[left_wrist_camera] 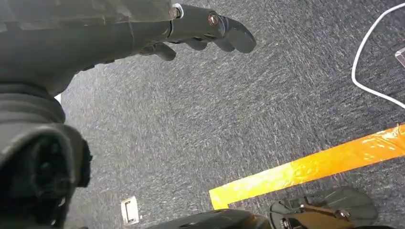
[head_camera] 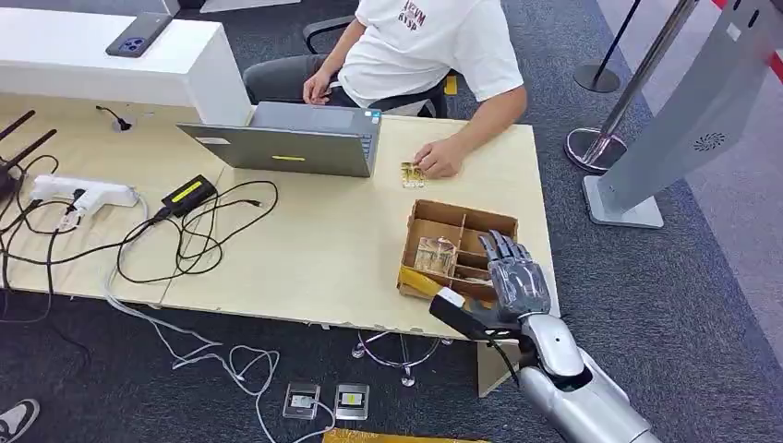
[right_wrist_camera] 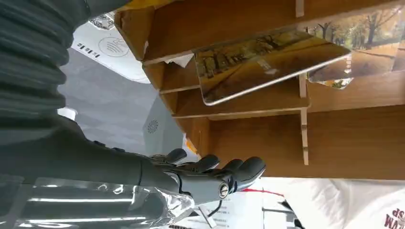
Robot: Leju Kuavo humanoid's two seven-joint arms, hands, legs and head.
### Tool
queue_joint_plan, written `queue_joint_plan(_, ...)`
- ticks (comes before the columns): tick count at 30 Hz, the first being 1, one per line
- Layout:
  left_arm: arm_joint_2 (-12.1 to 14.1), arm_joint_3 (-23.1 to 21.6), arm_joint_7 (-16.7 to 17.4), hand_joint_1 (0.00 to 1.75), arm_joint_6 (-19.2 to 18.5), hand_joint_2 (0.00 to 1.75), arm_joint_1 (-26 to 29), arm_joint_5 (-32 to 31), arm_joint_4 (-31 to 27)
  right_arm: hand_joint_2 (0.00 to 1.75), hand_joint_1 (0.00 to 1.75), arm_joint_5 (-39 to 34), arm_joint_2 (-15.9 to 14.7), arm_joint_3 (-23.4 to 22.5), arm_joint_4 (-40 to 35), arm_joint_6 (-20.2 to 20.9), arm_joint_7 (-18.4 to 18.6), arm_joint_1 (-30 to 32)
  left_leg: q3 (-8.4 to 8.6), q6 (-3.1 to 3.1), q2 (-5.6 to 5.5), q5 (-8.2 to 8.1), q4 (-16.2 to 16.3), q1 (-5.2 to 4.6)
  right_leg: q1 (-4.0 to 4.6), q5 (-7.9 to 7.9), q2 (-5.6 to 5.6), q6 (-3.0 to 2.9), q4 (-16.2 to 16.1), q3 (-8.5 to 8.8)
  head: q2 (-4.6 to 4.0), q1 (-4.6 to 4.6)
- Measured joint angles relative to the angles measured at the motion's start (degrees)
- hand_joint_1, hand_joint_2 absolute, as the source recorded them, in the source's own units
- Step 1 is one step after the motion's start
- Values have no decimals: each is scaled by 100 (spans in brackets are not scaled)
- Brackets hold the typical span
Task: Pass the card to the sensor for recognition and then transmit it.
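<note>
A wooden divider box [head_camera: 459, 247] stands near the table's right front edge. Cards with an autumn-tree picture lean in its slots [head_camera: 436, 256]. My right hand [head_camera: 517, 275] hovers over the box's right front corner with fingers straight and apart, holding nothing. In the right wrist view the fingers [right_wrist_camera: 215, 172] lie beside the box wall [right_wrist_camera: 363, 138], and one card [right_wrist_camera: 267, 62] leans in a slot apart from them. A person's hand rests beside another card [head_camera: 412, 174] behind the box. A grey sensor stand [head_camera: 683, 120] rises right of the table. My left hand [left_wrist_camera: 200, 26] hangs over carpet, holding nothing.
A person in a white shirt sits behind the table by a grey laptop [head_camera: 294, 138]. Black cables, a charger [head_camera: 188, 194] and a white power strip [head_camera: 83, 192] cover the table's left half. Stanchion bases [head_camera: 596, 146] stand at right. Yellow tape [left_wrist_camera: 310, 167] crosses the floor.
</note>
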Motion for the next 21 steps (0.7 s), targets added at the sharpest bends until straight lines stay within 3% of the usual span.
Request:
queue_joint_plan(9,0,0,0,0,0,0,0,-94,-2,175,0,24,11,2,199,-131,-161,-87,0,0,0,0,0,0,0,0,-1,0,0,1,0,2)
queue_joint_plan(15,0,0,9,0,0,0,0,-140,-24,175,0,-101,61,0,251,-369,-494,-98,0,0,0,0,0,0,0,0,0,0,0,1,0,0)
queue_joint_plan(21,2,0,11,0,0,0,3,-151,-31,175,0,-105,107,0,251,-380,-531,-104,0,0,0,0,0,1,1,0,-1,0,0,2,0,2)
